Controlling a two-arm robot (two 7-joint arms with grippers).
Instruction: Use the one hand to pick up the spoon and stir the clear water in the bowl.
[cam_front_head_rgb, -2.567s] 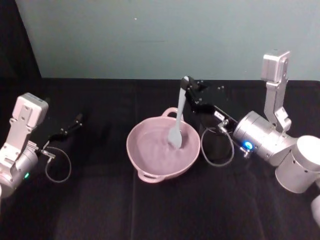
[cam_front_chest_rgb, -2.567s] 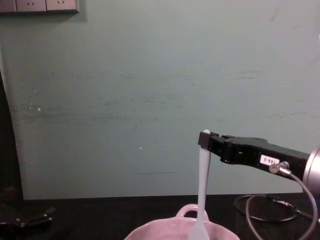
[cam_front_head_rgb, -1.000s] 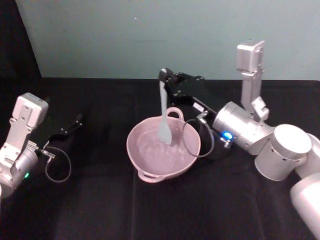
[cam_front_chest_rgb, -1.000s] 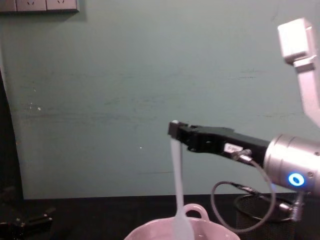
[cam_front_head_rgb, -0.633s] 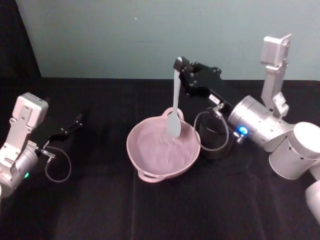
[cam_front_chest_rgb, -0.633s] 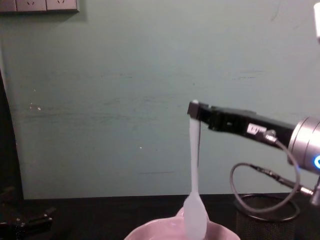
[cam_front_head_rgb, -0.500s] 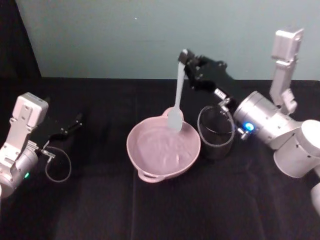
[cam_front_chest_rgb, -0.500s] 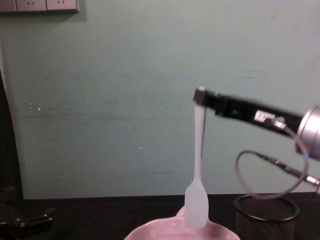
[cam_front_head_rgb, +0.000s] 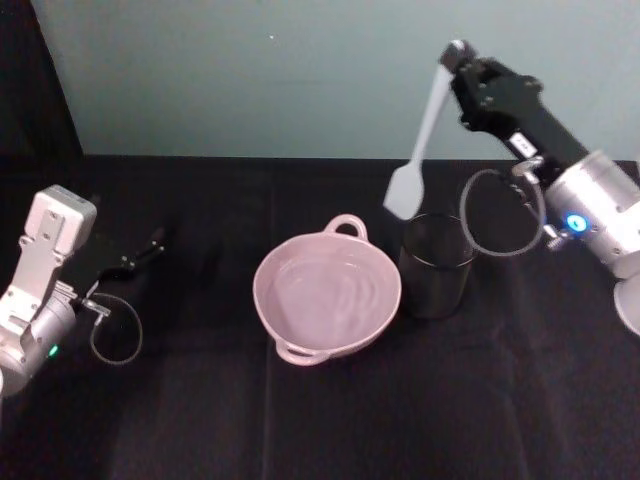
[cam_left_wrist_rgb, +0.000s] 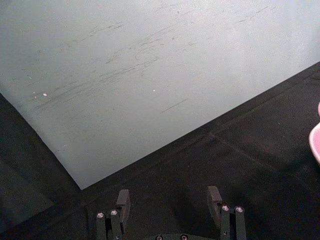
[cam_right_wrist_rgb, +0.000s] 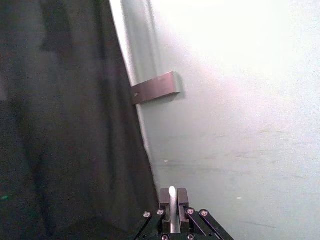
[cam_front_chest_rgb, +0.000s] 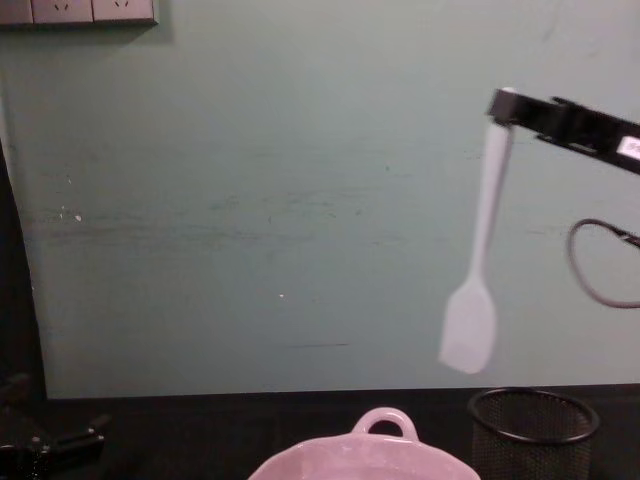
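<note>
My right gripper is shut on the top of the white spoon's handle and holds it high in the air. The spoon hangs blade-down and slightly tilted, clear of the water, its blade just above the near-left rim of the black mesh cup. In the chest view the spoon dangles from the gripper above the cup. The handle tip shows between the fingers. The pink bowl sits mid-table; its clear water is rippled. My left gripper rests open at far left.
A black cloth covers the table, with a pale green wall behind it. The mesh cup stands right beside the bowl's right rim. A cable loop hangs under my right wrist. The left wrist view shows the bowl's edge beyond my open left gripper.
My right gripper has lifted the spoon out of the bowl and carried it up and to the right, over the mesh cup. The left arm has not moved.
</note>
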